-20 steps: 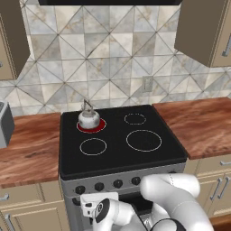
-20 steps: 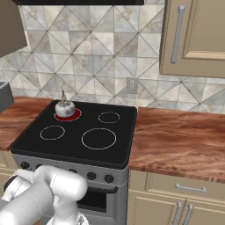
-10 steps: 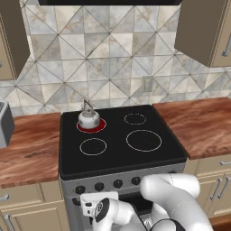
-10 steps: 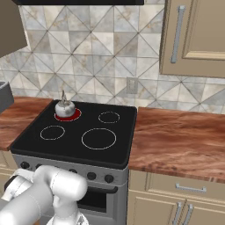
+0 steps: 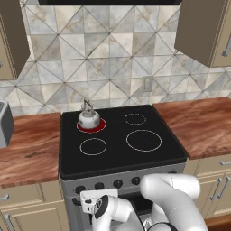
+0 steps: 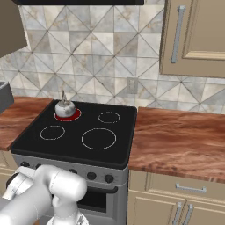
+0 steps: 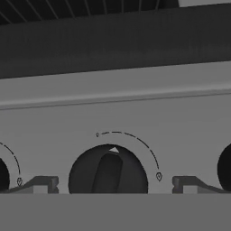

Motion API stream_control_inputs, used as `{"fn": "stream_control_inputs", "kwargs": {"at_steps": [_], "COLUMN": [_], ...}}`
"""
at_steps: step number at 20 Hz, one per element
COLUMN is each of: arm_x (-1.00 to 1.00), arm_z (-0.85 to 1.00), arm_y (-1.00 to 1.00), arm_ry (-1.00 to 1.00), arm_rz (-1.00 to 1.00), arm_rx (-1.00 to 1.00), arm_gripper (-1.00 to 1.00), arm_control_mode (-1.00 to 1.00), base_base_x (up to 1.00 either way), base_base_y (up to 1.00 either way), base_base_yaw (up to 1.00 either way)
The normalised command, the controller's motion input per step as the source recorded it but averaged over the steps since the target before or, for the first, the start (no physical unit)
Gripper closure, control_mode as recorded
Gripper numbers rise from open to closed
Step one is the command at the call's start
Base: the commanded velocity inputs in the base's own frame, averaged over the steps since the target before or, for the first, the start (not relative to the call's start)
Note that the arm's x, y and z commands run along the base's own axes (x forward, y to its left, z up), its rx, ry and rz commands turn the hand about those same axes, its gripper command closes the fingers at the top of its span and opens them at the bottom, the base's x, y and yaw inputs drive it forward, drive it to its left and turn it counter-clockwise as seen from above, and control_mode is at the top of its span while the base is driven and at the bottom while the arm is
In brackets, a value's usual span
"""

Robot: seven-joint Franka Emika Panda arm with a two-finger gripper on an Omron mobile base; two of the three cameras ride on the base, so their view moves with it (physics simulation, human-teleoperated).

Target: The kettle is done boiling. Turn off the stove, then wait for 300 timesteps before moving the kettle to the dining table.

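The small silvery kettle (image 5: pixel 89 118) (image 6: pixel 64 107) stands upright on the back left burner of the stove (image 5: pixel 118 131) (image 6: pixel 83 124), and that burner glows red under it. My gripper (image 7: pixel 115 185) is open, low at the stove's front panel. One fingertip sits on each side of a black knob (image 7: pixel 108 171), apart from it. The knob's white pointer mark is near its top, with the grip bar tilted slightly. The row of front knobs (image 5: pixel 117 183) (image 6: pixel 91 176) sits just above my hand. The dining table is out of view.
Reddish wood counters (image 5: pixel 203 124) (image 6: pixel 176 140) flank the stove. A grey appliance (image 5: pixel 3 124) stands on the left counter. Upper cabinets (image 6: pixel 193 35) hang over the right counter, and drawers (image 6: pixel 189 189) sit below it. A tiled backsplash runs behind.
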Motion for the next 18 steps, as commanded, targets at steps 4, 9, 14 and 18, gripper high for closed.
{"fn": "stream_control_inputs", "kwargs": {"at_steps": [4, 9, 14, 18], "arm_x": [0.14, 0.07, 0.1, 0.08], "arm_z": [0.0, 0.0, 0.0, 0.0], "arm_y": [0.0, 0.0, 0.0, 0.0], "arm_ry": [0.0, 0.0, 0.0, 0.0], "arm_rz": [0.0, 0.0, 0.0, 0.0], "arm_rx": [0.0, 0.0, 0.0, 0.0], "arm_gripper": [-1.0, -1.0, 1.0, 1.0], "arm_control_mode": [-1.0, -1.0, -1.0, -1.0], "base_base_x": [0.0, 0.0, 0.0, 0.0], "base_base_y": [0.0, 0.0, 0.0, 0.0], "base_base_yaw": [0.0, 0.0, 0.0, 0.0]}}
